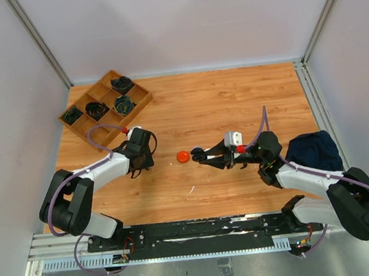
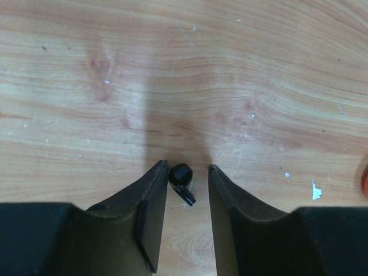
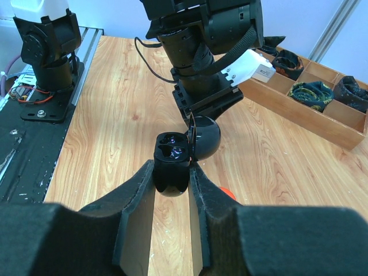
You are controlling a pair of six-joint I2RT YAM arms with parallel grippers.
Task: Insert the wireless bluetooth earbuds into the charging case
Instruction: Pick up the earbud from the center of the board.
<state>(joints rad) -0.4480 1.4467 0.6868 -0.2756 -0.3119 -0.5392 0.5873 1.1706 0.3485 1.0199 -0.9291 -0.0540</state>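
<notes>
From behind the arm bases, the top view looks steeply down on the whole table [image 1: 233, 99]. The left wrist view faces straight down, near the wood. The right wrist view looks low past the charging case [image 3: 172, 169] at the left arm [image 3: 201, 52] and the tray [image 3: 310, 109] at its upper right, both also seen from above.

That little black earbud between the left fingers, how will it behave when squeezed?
The black earbud looks tiny, hard and glossy, so probably light and slippery. Its rounded head may roll or squirt out of the left gripper. On the smooth table, it likely slides if nudged.
</notes>
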